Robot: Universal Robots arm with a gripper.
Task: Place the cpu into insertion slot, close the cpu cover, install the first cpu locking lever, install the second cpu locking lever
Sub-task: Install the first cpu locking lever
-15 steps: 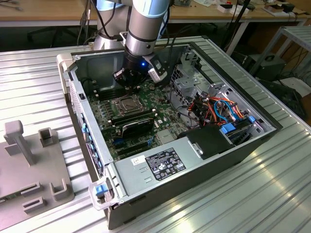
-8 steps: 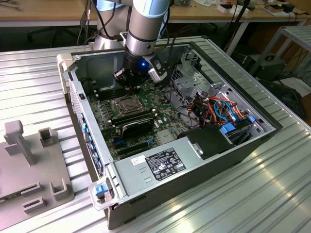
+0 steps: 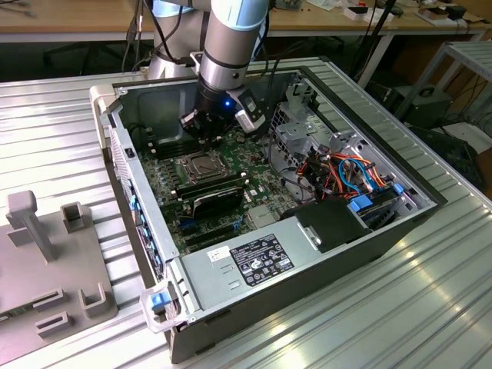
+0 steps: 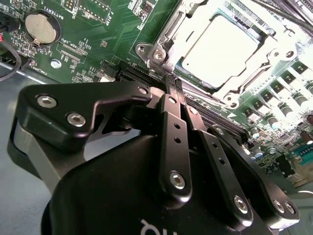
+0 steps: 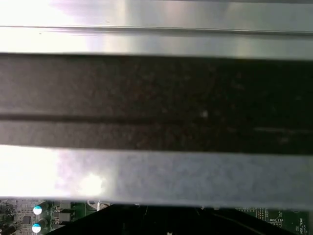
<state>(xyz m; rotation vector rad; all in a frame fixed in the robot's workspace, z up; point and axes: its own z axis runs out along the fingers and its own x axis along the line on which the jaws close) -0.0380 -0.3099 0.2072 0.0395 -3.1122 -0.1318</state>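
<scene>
Gripper (image 4: 177, 93) fingers pressed together, tips just beside insertion slot (image 4: 161, 54); I see cpu (image 4: 220, 51) seated, cpu cover (image 4: 274, 54) down over it

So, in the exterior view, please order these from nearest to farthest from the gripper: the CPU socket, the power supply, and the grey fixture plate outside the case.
1. CPU socket: just below the gripper, on the motherboard.
2. Power supply: at the case's near edge.
3. Grey fixture plate: outside the case, at the exterior view's left.

silver-grey arm (image 3: 231, 46) with a blue wrist light, black gripper (image 4: 172, 90), slim screw-studded black fingers (image 4: 175, 142)
</scene>
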